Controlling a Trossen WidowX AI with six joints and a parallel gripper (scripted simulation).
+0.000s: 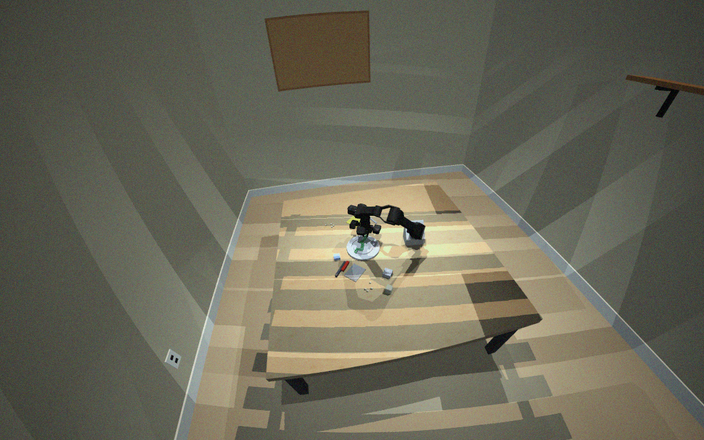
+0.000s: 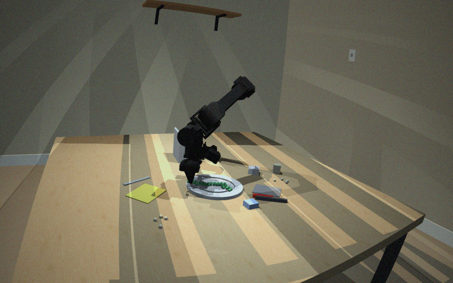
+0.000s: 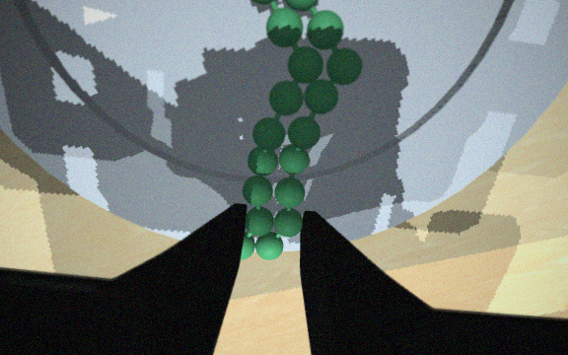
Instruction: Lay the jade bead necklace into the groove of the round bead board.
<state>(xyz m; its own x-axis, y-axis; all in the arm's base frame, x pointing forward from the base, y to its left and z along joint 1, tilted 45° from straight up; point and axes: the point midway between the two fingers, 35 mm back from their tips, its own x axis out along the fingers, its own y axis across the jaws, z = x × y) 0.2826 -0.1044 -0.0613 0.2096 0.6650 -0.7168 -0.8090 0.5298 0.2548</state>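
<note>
The jade bead necklace (image 2: 217, 184) (image 3: 305, 64) (image 1: 362, 247) is a string of green beads bunched into two close rows. It lies across the round bead board (image 2: 235, 194) (image 3: 131, 197) (image 1: 374, 253), a pale grey disc whose ring groove shows as a dark line in the wrist view. The rows cross the groove line and run to the rim. My gripper (image 3: 274, 219) (image 2: 190, 182) (image 1: 362, 238) is at the board's rim, shut on the necklace's end, with both rows between the fingertips. Shadow covers part of the board.
A yellow square (image 2: 146, 193) and a thin grey bar (image 2: 136, 181) lie beyond the gripper. Small pale balls (image 2: 160, 226) lie nearby. A blue block (image 2: 250, 203), a grey plate (image 2: 266, 190), a red-and-black tool (image 2: 270, 199) and two pale blocks (image 2: 253, 170) (image 2: 277, 168) stand around the board.
</note>
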